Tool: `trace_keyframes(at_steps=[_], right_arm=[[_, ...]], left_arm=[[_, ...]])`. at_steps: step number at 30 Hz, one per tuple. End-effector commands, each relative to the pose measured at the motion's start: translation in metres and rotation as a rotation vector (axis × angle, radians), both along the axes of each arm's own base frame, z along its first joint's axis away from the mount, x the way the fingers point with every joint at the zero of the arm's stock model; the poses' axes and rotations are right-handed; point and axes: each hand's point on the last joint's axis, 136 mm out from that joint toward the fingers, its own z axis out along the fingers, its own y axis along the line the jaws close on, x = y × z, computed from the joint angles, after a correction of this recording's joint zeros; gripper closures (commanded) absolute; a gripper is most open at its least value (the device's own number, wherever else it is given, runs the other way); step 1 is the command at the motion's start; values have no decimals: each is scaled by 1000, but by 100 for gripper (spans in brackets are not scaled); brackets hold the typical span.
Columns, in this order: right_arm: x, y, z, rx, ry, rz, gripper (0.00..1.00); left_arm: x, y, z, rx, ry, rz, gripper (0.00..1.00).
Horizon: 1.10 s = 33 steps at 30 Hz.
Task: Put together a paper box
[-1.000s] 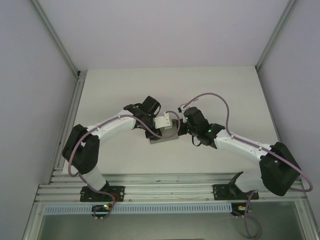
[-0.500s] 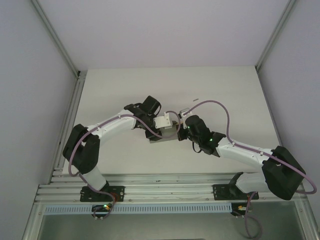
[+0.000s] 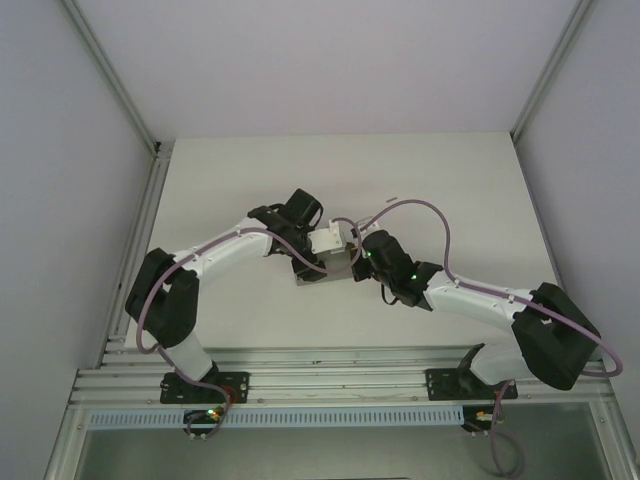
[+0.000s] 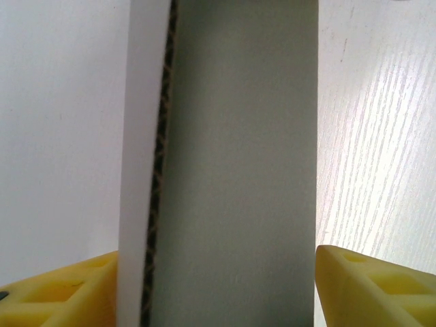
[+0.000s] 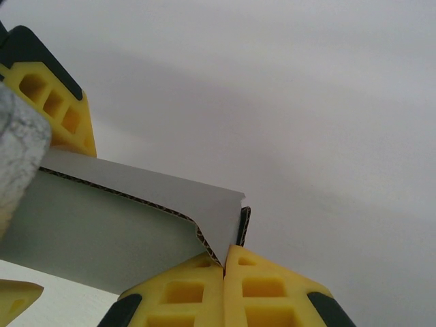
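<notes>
a robotics lab cell: bare white table (image 3: 230,170), aluminium frame rails (image 3: 340,375), plain panel walls (image 3: 330,60)

- The left arm (image 3: 215,250) and the right arm (image 3: 478,300) share one build: slim white links between bulky black joint housings.
- A thin cable (image 3: 440,215) (mauve, rubbery-looking) runs along each arm.
- Small green lights (image 3: 370,254) glow on the black housings.
- The fingers (image 4: 375,289) are yellow moulded plastic with recessed pockets and black backing.

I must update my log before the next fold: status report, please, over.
Left fingers astride grey corrugated-card box, grip unclear. Right fingers shut at its folded corner. No obstacle seen.
</notes>
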Motion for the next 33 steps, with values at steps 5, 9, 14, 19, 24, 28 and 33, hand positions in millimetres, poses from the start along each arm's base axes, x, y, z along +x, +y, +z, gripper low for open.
trace_keyframes(at_steps=[5,9,14,19,24,28,33], right_arm=[[-38,-11,-34,-117,193,36,100],[-35,-7,-22,-132,192,32,100],[-29,-9,-9,-177,208,-1,100],[-29,-12,-4,-169,221,-43,100],[-32,-8,-1,-166,277,-59,100],[-34,-7,-4,-193,311,-57,100],[-36,-7,-11,-211,344,-70,100]], left_arm=[[1,-8,31,-83,-68,9,18],[-4,-7,44,-134,-97,11,5],[-6,-4,63,-205,-140,50,0],[3,17,85,-247,-188,255,0],[-2,56,98,-261,-164,555,6],[-16,76,88,-235,-103,670,14],[-26,79,78,-216,-32,721,32]])
